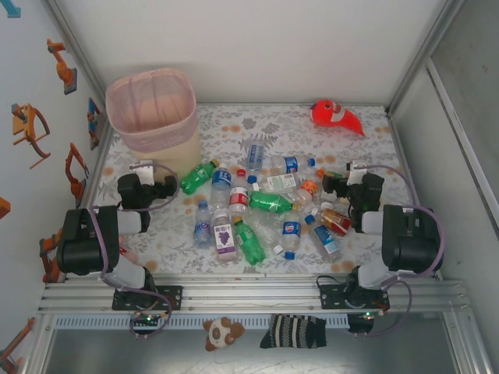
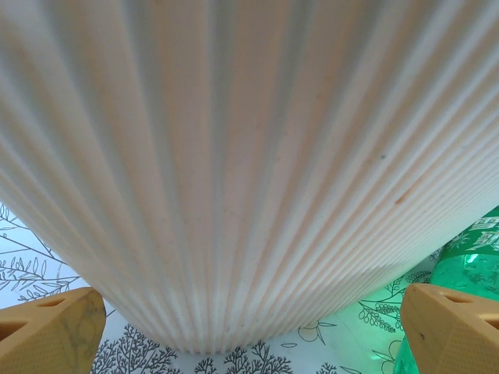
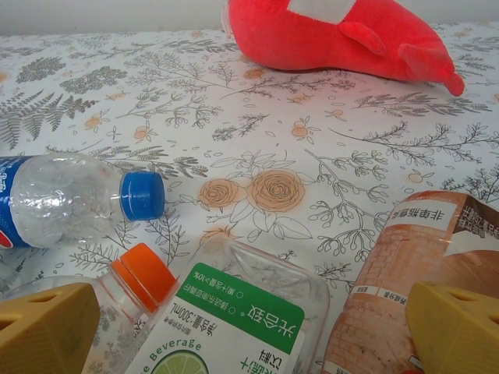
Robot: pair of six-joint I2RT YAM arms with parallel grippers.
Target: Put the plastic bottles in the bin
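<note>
The bin point(image 1: 152, 109) is a pale pink mesh basket with a cream ribbed lower part, standing at the back left. Several plastic bottles point(image 1: 257, 204) lie scattered across the middle of the flowered table. My left gripper point(image 1: 156, 173) is open just in front of the bin; its wrist view faces the ribbed bin wall point(image 2: 234, 156), with a green bottle point(image 2: 468, 257) at the right. My right gripper point(image 1: 337, 181) is open low over the right end of the pile. A green-labelled clear bottle point(image 3: 249, 312) lies between its fingers, flanked by an orange-capped bottle point(image 3: 140, 273) and a brown-labelled bottle point(image 3: 405, 257).
A red-orange fish plush point(image 1: 337, 115) lies at the back right, also ahead of the right gripper point(image 3: 335, 35). A blue-capped bottle point(image 3: 70, 199) lies left of it. Walls close in the table on three sides. A small plush point(image 1: 222, 333) and a striped cloth point(image 1: 295, 331) lie below the front rail.
</note>
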